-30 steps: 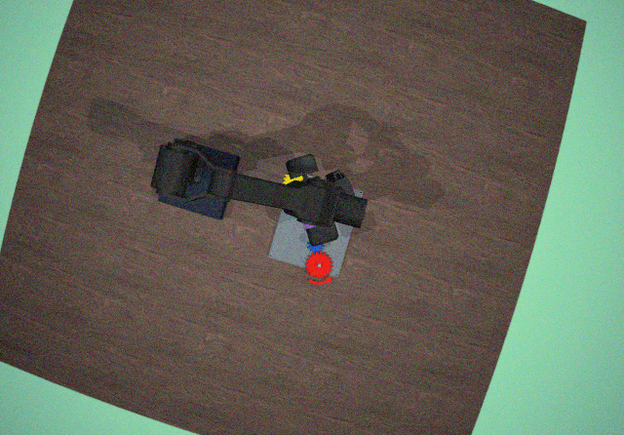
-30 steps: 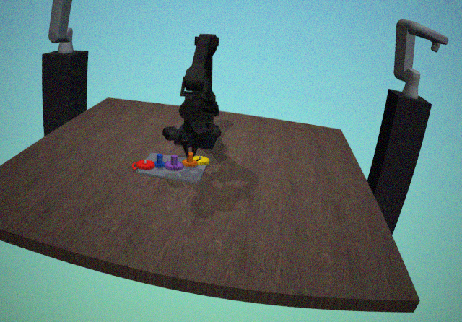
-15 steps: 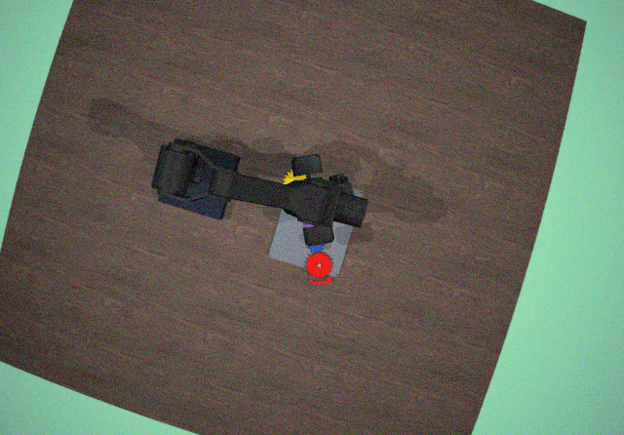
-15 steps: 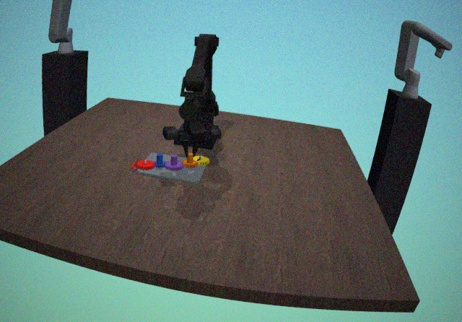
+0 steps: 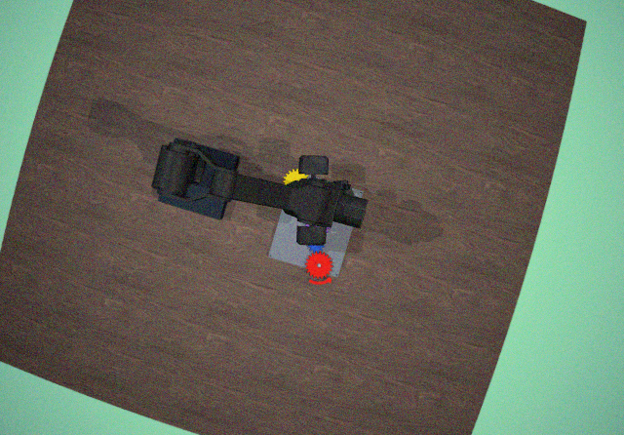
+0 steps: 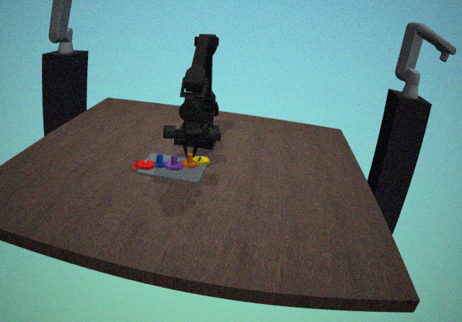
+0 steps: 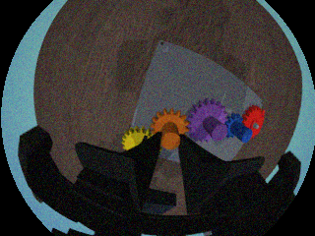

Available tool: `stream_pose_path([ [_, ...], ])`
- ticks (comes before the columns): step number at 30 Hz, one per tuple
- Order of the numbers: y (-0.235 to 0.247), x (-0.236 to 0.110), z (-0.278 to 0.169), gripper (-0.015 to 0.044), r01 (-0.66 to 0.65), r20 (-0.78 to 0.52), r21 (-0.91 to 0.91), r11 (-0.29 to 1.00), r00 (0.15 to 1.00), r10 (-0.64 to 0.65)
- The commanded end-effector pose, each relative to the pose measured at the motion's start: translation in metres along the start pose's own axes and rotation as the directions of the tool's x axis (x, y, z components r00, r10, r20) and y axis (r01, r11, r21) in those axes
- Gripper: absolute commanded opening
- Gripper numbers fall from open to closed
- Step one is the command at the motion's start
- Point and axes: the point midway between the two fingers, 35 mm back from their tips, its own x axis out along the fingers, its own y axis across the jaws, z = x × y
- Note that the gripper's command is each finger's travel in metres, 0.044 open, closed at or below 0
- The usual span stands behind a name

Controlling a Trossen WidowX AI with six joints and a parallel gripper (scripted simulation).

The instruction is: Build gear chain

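orange gear [image 6: 190,162] [image 7: 170,123] sits on the board [image 5: 290,239] [image 6: 179,175] [image 7: 177,74] between purple [image 6: 174,164] [image 7: 208,118] and yellow [image 5: 293,176] [image 6: 201,160] [image 7: 136,139] gears, its knob seemingly pinched in the partly closed hand [image 6: 189,155] [image 7: 169,137], though whether it lies fully flat i can't tell.
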Motion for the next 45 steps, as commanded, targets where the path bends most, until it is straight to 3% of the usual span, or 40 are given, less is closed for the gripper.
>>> stream_pose_path([
  [1,0.000,0.002,0.001,0.0000,0.001,-0.002,-0.020,1.000,1.000,-0.001],
  [9,0.001,0.002,0.000,0.0000,0.001,-0.002,-0.183,0.983,1.000,-0.001],
  [15,0.000,-0.003,0.000,0.0140,0.001,-0.002,-0.172,0.985,1.000,-0.001],
  [29,0.000,-0.047,0.000,0.0140,0.001,-0.002,-0.172,0.985,1.000,-0.001],
  [30,0.000,-0.044,0.002,0.0166,0.002,0.003,-0.173,0.985,1.000,-0.002],
  [34,0.001,-0.089,-0.002,0.0271,0.002,0.003,-0.173,0.985,1.000,-0.002],
  [40,0.001,-0.091,-0.003,0.0429,0.002,0.002,-0.173,0.985,1.000,-0.002],
  [45,0.001,-0.091,-0.003,0.0440,0.002,0.002,-0.173,0.985,1.000,-0.002],
])
